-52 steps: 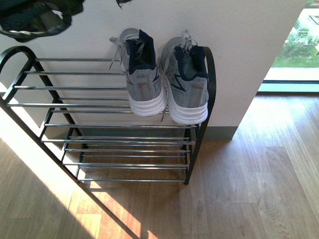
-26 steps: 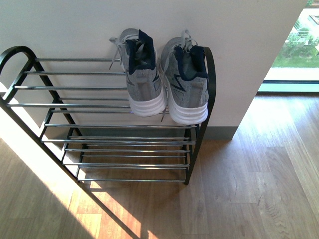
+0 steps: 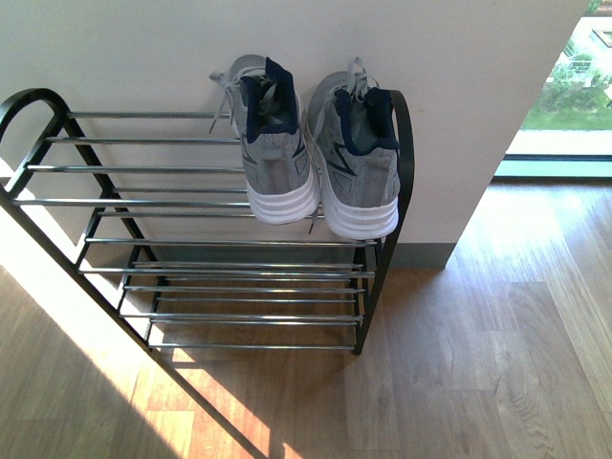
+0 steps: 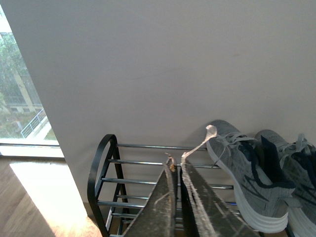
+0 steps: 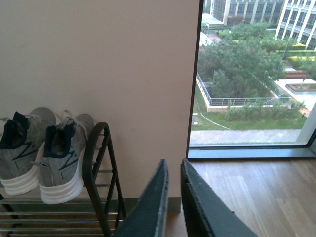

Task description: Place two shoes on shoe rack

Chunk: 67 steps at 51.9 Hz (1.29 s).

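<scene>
shoe rack (image 3: pixel 143 203): right end cropped | right-hand shoe (image 4: pixel 301 183): partly out of frame

Dark, tapered jaws, the left pair scuffed

wall (image 3: pixel 459 96): plain off-white, far side | skirting (image 3: pixel 421 255): grey strip along its foot | floor (image 3: pixel 497 363): light brown wood planks | window (image 5: pixel 247 74): right of wall, dark frame, down to floor; trees, lawn, buildings outside | second window (image 4: pixel 22 98): left of wall, greenery beyond | light: daylight, bright diagonal sun patch (image 3: pixel 57 316) on floor, near left, hard-edged shadows
</scene>
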Each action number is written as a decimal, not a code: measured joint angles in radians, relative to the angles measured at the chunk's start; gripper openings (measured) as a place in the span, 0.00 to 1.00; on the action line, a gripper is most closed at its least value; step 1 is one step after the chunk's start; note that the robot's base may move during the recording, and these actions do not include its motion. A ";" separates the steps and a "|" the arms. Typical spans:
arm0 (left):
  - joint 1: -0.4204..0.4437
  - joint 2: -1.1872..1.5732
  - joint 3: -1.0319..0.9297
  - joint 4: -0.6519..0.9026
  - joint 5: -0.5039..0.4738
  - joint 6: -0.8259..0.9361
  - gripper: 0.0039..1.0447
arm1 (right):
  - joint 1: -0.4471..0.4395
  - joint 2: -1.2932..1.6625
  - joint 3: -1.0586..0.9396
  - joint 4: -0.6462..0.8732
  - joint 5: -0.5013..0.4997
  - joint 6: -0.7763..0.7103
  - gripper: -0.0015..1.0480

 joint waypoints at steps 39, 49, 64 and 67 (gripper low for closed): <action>0.299 -0.418 -0.193 -0.211 0.283 0.011 0.01 | 0.000 0.000 0.000 0.000 0.000 0.000 0.91; 0.300 -0.519 -0.193 -0.303 0.285 0.011 0.01 | 0.000 0.000 0.000 -0.001 -0.002 0.000 0.91; 0.300 -0.656 -0.193 -0.438 0.288 0.013 0.01 | 0.000 0.000 0.000 -0.002 0.003 0.000 0.91; 0.300 -0.675 -0.193 -0.460 0.288 0.013 0.01 | 0.000 0.000 0.000 -0.002 0.002 0.000 0.91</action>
